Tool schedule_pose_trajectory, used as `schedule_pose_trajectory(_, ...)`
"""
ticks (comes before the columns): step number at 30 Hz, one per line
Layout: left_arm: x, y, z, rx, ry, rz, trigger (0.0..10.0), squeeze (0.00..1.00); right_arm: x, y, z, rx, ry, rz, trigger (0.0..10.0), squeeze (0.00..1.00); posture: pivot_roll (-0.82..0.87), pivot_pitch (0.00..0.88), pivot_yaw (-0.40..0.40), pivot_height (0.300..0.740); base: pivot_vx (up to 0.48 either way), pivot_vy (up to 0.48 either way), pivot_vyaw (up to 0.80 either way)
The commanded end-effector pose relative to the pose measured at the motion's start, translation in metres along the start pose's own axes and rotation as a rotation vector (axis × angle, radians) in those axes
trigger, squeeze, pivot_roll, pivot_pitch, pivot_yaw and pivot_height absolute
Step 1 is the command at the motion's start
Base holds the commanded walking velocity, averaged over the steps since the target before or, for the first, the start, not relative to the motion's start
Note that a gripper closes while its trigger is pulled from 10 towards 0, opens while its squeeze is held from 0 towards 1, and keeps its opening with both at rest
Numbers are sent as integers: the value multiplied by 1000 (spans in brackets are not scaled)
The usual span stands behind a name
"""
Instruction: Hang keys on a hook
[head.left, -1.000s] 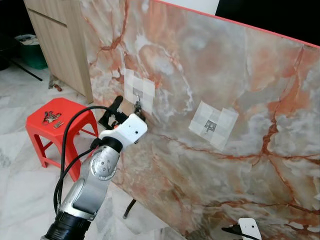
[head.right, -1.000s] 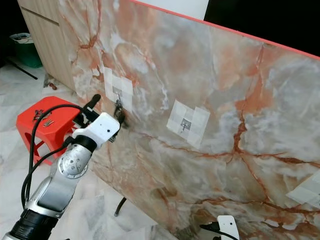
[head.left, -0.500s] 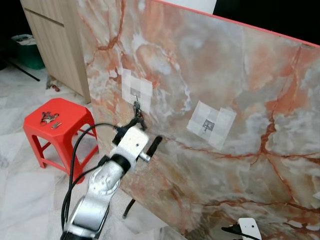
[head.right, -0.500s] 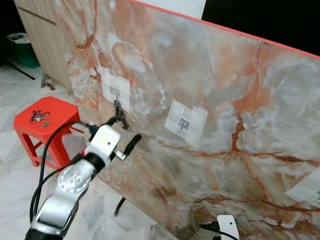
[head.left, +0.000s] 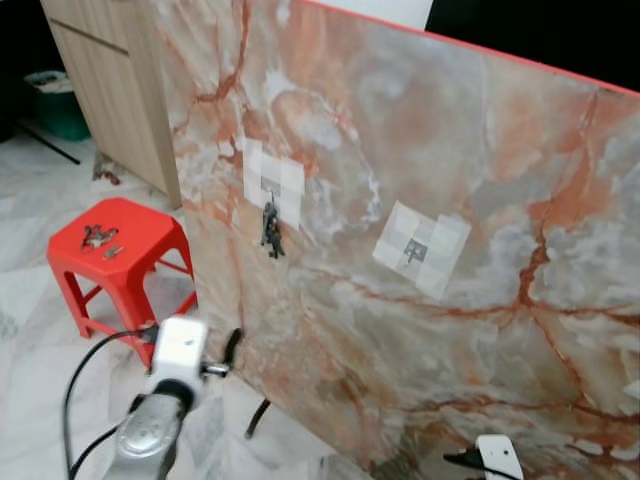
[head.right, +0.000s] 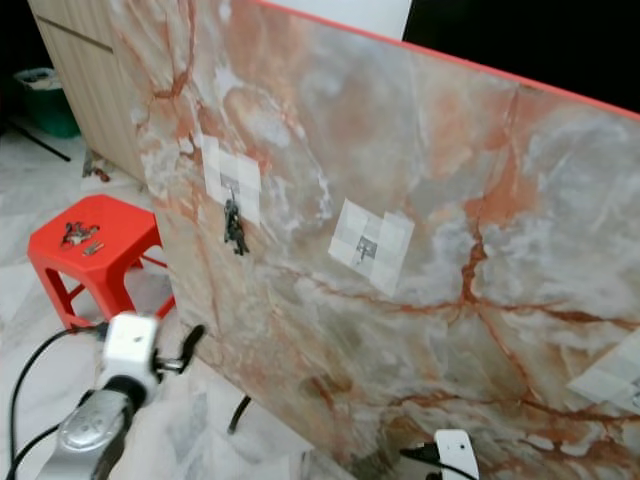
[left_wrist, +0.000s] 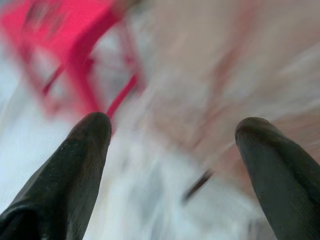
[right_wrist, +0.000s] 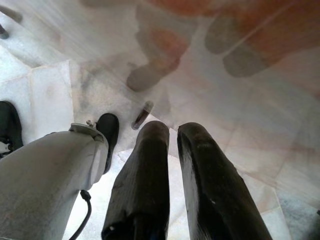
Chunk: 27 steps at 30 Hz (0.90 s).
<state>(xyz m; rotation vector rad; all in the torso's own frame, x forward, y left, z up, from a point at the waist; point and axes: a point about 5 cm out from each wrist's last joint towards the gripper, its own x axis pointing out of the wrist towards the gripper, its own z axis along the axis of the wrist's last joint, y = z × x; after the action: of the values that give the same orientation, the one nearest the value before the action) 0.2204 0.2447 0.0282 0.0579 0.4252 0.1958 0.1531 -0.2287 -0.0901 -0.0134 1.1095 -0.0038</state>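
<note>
Marble-patterned panel leans upright with the keys hanging on the left hook, while the left gripper, fingers spread wide and empty, sits low beside the red stool, and the right gripper hangs with fingers pressed together.

marble panel | red stool | wooden cabinet | pale tiled floor

no readable text, labels, numbers or signs
</note>
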Motion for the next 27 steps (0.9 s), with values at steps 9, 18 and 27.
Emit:
schedule_pose_trajectory(9, -4, -9, -103, -31, 413, -42, 10000, 0, 0, -4, 4, -1, -5, -24, 10000, 0, 8, 0, -110, 740, 0, 0, 0)
schedule_pose_trajectory(18, -33, -10, -150, -85, 636, 20, 10000, 0, 0, -4, 1, 37, -5, -38, 10000, 0, -14, 0, -88, 740, 0, 0, 0)
schedule_pose_trajectory(27, -31, -6, -148, -90, 604, 29, 10000, 0, 0, 0, 0, 46, -3, -30, 10000, 0, -19, 0, -65, 740, 0, 0, 0)
